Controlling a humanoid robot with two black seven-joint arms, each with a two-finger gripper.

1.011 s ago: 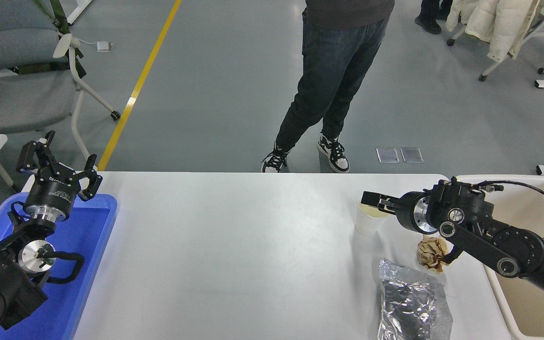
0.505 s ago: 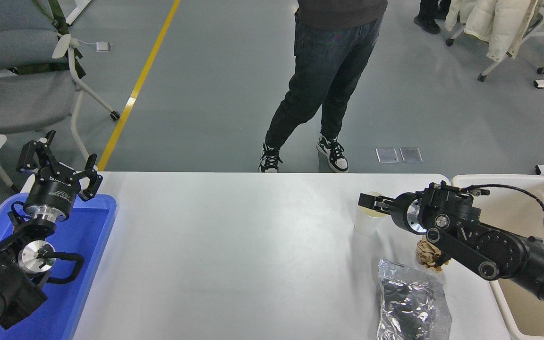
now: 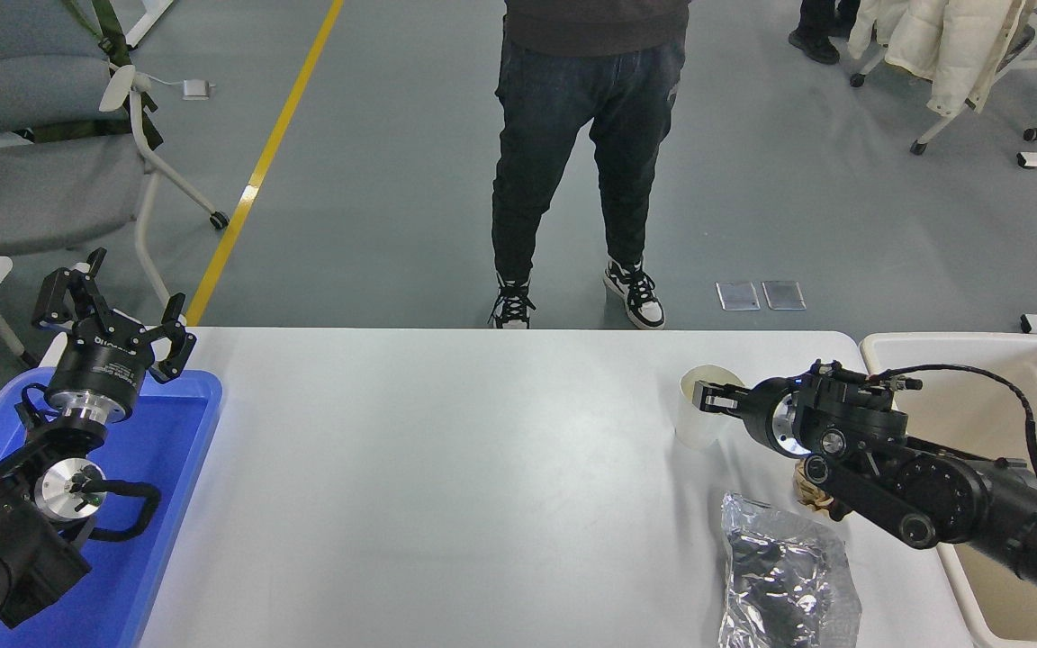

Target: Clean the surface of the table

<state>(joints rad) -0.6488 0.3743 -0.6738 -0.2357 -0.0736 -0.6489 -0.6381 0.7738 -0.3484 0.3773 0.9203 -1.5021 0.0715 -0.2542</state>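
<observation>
At the left edge of the table surface [image 3: 446, 486], the left gripper [image 3: 113, 319] hangs parked above the blue tray [image 3: 176, 468], its fingers spread wide and empty. The white tabletop runs bare across its middle; the litter lies toward the right end. There a white paper cup [image 3: 697, 416] stands upright near the far edge, with a crumpled silver foil bag [image 3: 784, 576] nearer the camera and a wad of brown paper [image 3: 808, 486] mostly hidden behind the right arm. The right gripper [image 3: 715, 397] sits at the cup's rim — its fingers appear narrowly parted about the near wall, though whether they already pinch it cannot be told. Likely hazards: the light cup may tip or slide away if pushed sideways, or crush under a hard squeeze — and the forearm, passing low, may drag the paper wad. The beige bin [image 3: 978, 360] stands just beside the table's right end.
</observation>
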